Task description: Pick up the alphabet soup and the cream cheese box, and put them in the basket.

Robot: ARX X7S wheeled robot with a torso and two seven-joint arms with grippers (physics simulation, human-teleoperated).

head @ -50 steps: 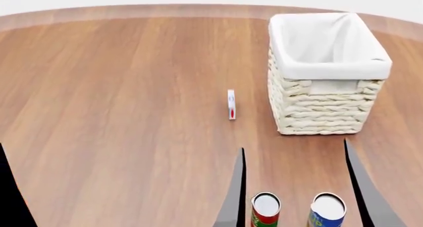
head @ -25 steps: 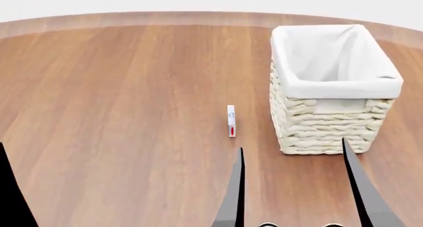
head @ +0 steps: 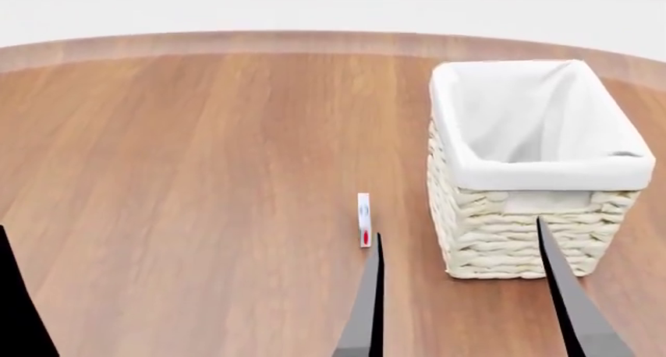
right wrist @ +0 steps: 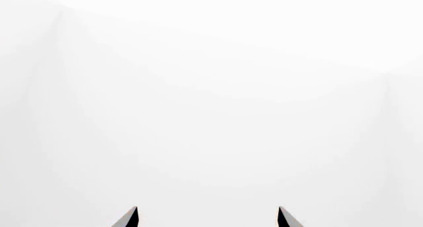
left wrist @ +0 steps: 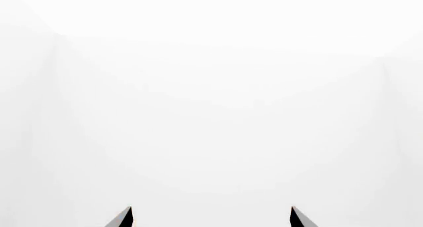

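cream cheese box (head: 363,219) markings too small, no readable text

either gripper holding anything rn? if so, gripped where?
Nothing held. Left gripper and right gripper both open on empty space; cream cheese box stands untouched on the table.

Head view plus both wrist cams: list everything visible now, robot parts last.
table: 1, brown wood, fills the head view, curved far edge.
basket: 1, cream wicker with white liner, right side of the table, upright; no contents visible.
cream cheese box: 1, white with blue and red marks, standing on edge just left of the basket, apart from it.
cans: none in view.
right gripper: 1, dark fingers, jaws apart, nothing between them, at the near edge below the basket.
left gripper: 1, dark fingertips apart against blank white in its wrist view.
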